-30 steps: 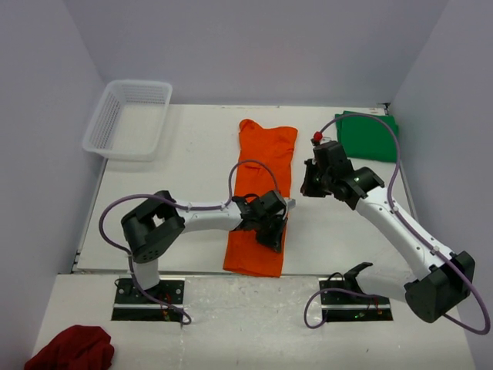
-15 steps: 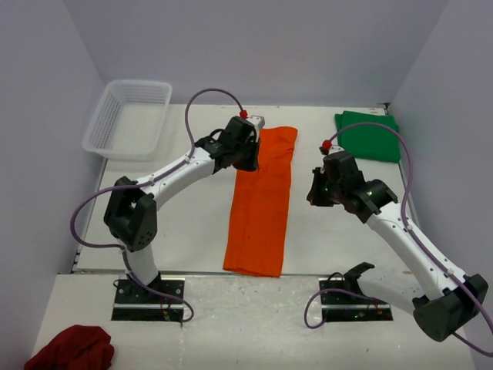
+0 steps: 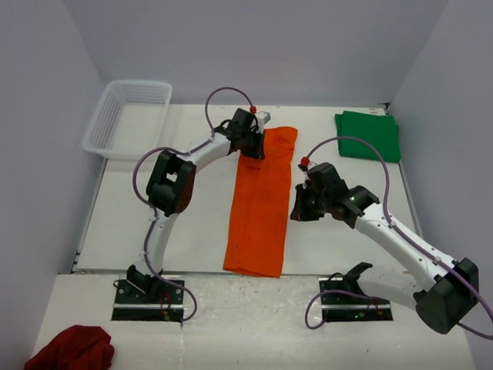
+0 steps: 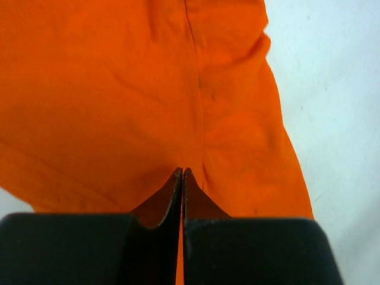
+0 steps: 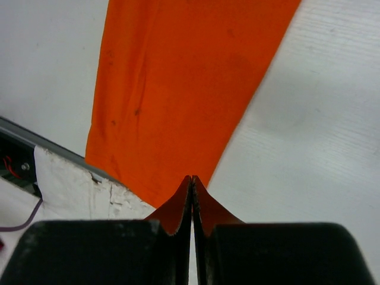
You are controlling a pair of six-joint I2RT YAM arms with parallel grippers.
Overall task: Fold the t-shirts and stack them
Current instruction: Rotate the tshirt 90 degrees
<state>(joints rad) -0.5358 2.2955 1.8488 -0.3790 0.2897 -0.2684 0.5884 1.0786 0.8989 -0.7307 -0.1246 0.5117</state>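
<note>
Folding stage, by my reading: the orange shirt (image 3: 262, 200) already lies as a long narrow strip mid-bench, its long axis running roughly 12 to 6 o'clock in the top view, with the far end leaning a little toward 1. The bench (image 3: 192, 231) carries it flat; the near short end sits close to the bench's 6 o'clock edge. The left claw (image 3: 258, 148) hangs over the strip's far corner on the 11 o'clock side, jaws pressed together; the wrist view shows orange cloth right under the tips, but whether any fabric is nipped I cannot tell. The right claw (image 3: 296, 213) sits just off the strip's 3 o'clock edge, about mid-length, jaws also closed and holding nothing that I can see; the shirt lies at 9 o'clock from it. The green shirt (image 3: 368, 137) rests folded at the far 1 o'clock corner, well apart. A white basket (image 3: 127, 119) stands at 11 o'clock. Judgement: the next fold must bring one short end over the other along that long axis. The left arm is nearer the far end and the right arm nearer the near half, and both claws must open before gripping.
</note>
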